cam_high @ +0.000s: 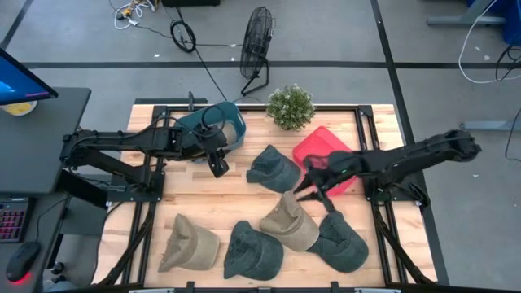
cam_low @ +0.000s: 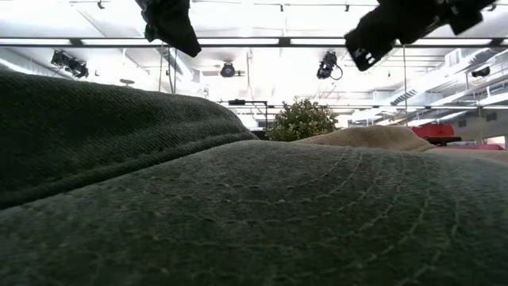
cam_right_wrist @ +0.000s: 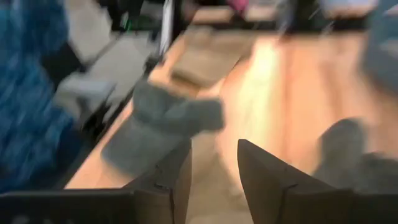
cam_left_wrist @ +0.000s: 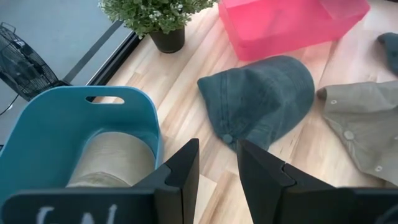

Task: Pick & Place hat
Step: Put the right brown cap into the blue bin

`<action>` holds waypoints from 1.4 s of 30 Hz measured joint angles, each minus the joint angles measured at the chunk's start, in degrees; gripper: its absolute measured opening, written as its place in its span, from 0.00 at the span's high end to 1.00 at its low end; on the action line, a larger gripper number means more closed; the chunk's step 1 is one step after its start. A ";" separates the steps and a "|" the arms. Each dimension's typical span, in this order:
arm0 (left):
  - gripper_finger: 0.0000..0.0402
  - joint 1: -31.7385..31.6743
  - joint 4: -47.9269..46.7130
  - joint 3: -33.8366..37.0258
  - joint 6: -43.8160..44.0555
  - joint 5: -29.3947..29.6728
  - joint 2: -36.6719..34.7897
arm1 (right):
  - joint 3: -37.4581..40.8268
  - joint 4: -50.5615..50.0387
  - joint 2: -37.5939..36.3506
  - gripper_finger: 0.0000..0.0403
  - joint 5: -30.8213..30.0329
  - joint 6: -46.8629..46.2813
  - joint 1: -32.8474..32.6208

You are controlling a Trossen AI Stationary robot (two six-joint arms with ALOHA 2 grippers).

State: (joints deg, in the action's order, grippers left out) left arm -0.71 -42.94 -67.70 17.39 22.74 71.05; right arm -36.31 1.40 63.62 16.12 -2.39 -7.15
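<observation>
Several caps lie on the wooden table: a dark green one (cam_high: 273, 168) in the middle, a tan one (cam_high: 289, 221), two dark green ones (cam_high: 252, 249) (cam_high: 342, 242) and an olive one (cam_high: 187, 242) near the front edge. A teal bin (cam_high: 221, 124) at the back left holds a tan cap (cam_left_wrist: 111, 163). My left gripper (cam_high: 218, 168) hovers open and empty just in front of the bin (cam_left_wrist: 56, 134), with the middle green cap (cam_left_wrist: 264, 99) ahead of it. My right gripper (cam_high: 313, 192) is open and empty above the table between the middle green cap and the tan cap.
A red box (cam_high: 324, 156) stands at the back right, under the right arm. A potted plant (cam_high: 291, 106) stands at the far edge. In the low view a dark green cap (cam_low: 238, 206) close to the camera hides most of the table.
</observation>
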 joint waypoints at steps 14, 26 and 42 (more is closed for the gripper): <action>0.72 0.00 0.03 0.04 0.00 0.04 0.00 | -7.27 -7.48 21.29 0.67 7.31 3.66 -9.37; 0.72 0.00 0.03 0.04 4.75 -0.11 0.02 | -7.40 -5.28 24.32 0.52 -1.48 11.93 -9.72; 0.72 2.55 1.60 0.09 6.03 -4.46 0.20 | -9.14 -7.67 27.12 0.88 0.33 16.87 -8.40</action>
State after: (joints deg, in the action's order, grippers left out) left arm 1.84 -41.34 -67.61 23.42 18.29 71.24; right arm -45.44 -6.27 90.74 16.45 14.48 -15.55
